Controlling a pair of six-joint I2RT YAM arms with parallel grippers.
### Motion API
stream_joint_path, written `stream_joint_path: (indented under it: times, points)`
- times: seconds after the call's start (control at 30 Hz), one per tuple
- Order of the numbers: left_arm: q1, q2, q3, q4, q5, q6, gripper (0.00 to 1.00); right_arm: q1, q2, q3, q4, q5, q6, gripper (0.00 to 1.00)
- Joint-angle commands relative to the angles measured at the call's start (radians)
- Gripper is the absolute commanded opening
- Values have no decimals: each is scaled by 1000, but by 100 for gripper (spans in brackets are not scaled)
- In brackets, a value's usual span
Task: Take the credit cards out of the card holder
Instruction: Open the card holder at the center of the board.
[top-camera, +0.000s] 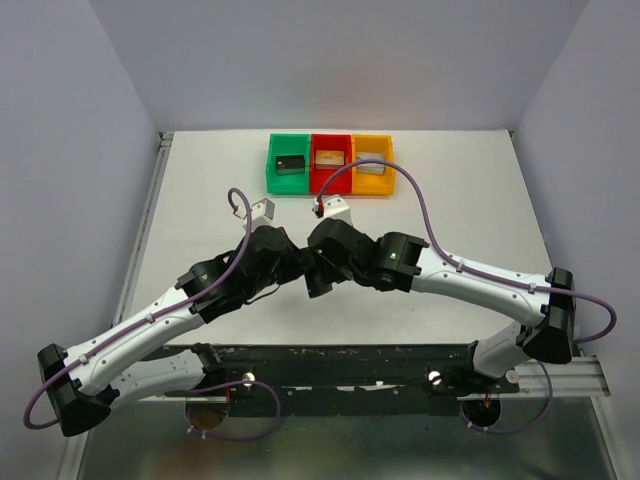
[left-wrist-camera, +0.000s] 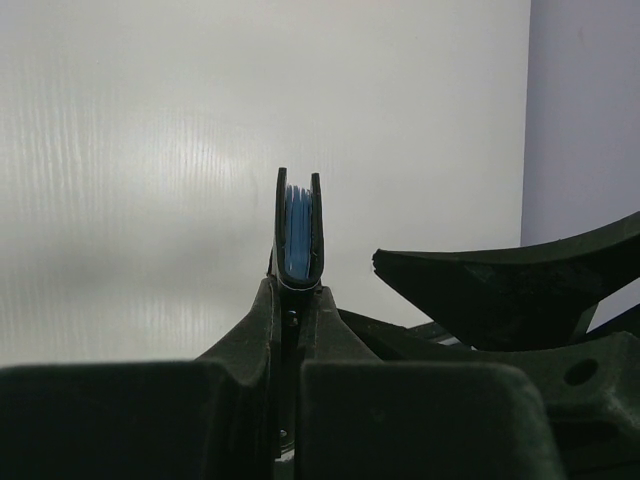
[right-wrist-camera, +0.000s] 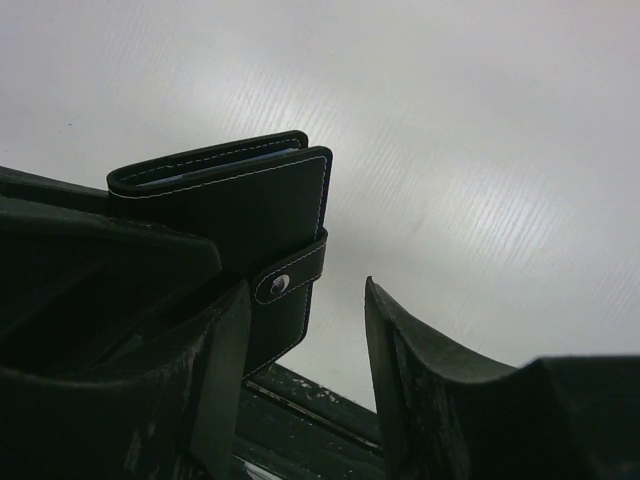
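- Card holder (left-wrist-camera: 298, 235): folded, edge-on and upright, blue-grey inner faces showing between black covers.
- Left gripper (left-wrist-camera: 297, 295): clenched on the card holder's lower edge, over the middle of the white table (top-camera: 200, 200).
- Right gripper (right-wrist-camera: 303, 300): spread wide, grasping nothing, one finger just beside the card holder's snap strap (right-wrist-camera: 285, 283).

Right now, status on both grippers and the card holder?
Left gripper shut on card holder, held edge-up. Right gripper open, next to the snap strap. Card holder closed, strap fastened. No obstruction seen at the strap.
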Motion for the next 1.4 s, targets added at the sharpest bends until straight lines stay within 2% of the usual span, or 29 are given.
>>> stream_joint_path:
  times: [0.0,0.2,0.4,0.73,0.93,1.37]
  points:
    - [-14,-27,17,62,-14,-20,0,10,28,24,-51,25,12,57]
    - [-20,-34,11,60,-18,-23,0,11,34,21,-60,29,11,51]
    - [-23,-43,5,57,-27,-29,0,10,31,19,-71,36,8,34]
    - [-23,-47,0,50,-35,-32,0,10,27,13,-74,34,11,19]
    - [-25,-54,-3,39,-47,-32,0,10,28,15,-80,39,17,1]
    - [-25,-67,-8,18,-69,-37,0,10,25,18,-92,49,17,1]
